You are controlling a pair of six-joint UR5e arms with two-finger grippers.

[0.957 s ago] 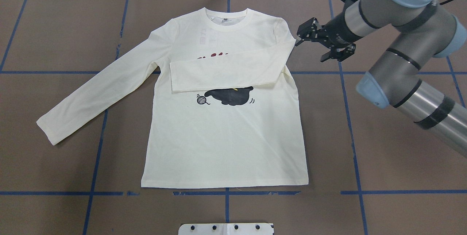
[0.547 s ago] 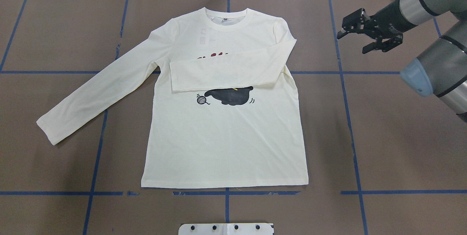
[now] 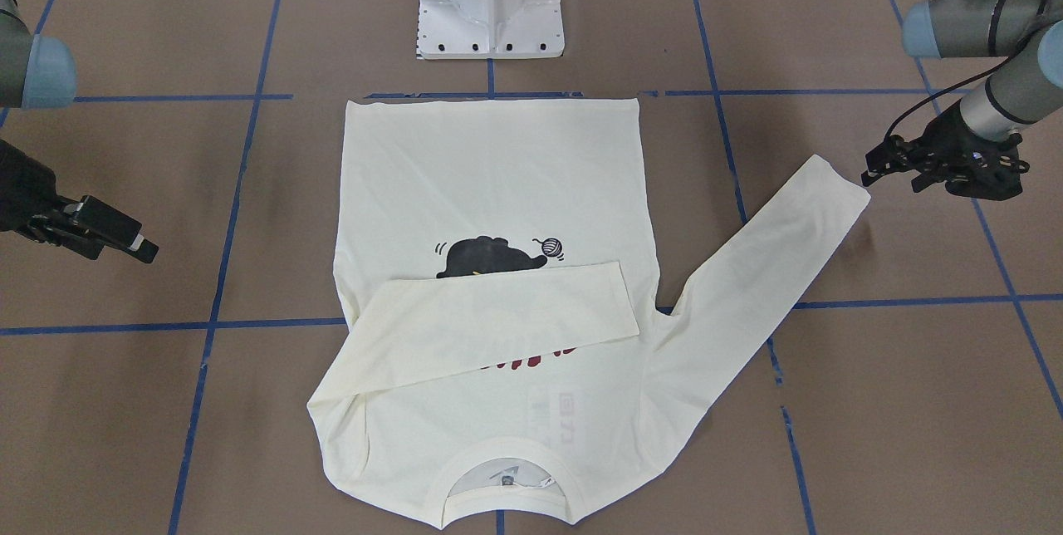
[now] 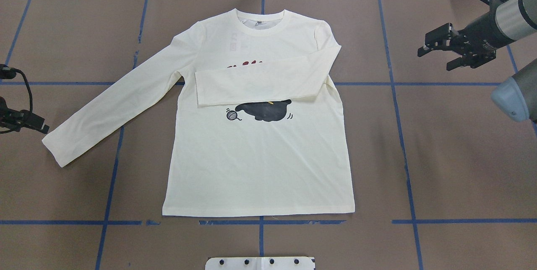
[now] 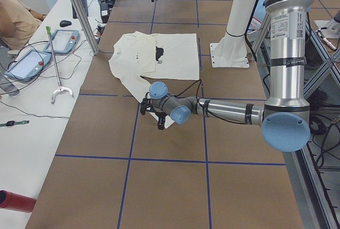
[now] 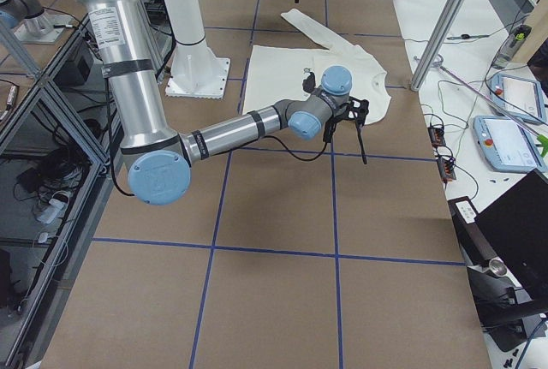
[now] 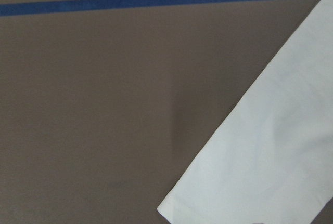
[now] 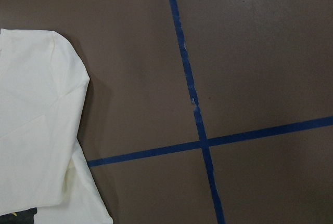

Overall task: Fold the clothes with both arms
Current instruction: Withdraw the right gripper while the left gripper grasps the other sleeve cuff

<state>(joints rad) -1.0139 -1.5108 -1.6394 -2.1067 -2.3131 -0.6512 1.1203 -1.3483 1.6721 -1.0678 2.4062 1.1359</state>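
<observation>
T-shirt (image 4: 260,165): right end effector (image 4: 435,58), spread and empty, withdrew to 2 o'clock; left end effector (image 3: 889,178), spread, reached 9 o'clock cuff (image 4: 56,148); second sleeve (image 4: 113,106) due.

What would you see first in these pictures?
A big cream T-shirt lies flat on the table, one sleeve folded across its chest, partly covering a black cat print. A black claw hovers at each side: the left claw by the outstretched sleeve's cuff, the right claw off by itself.

No text legible, red lettering (image 4: 245,64) on T-shirt (image 4: 260,161) mostly hidden under folded sleeve (image 4: 268,81), sticker (image 5: 298,27) on left arm (image 5: 281,75) too small to read
</observation>
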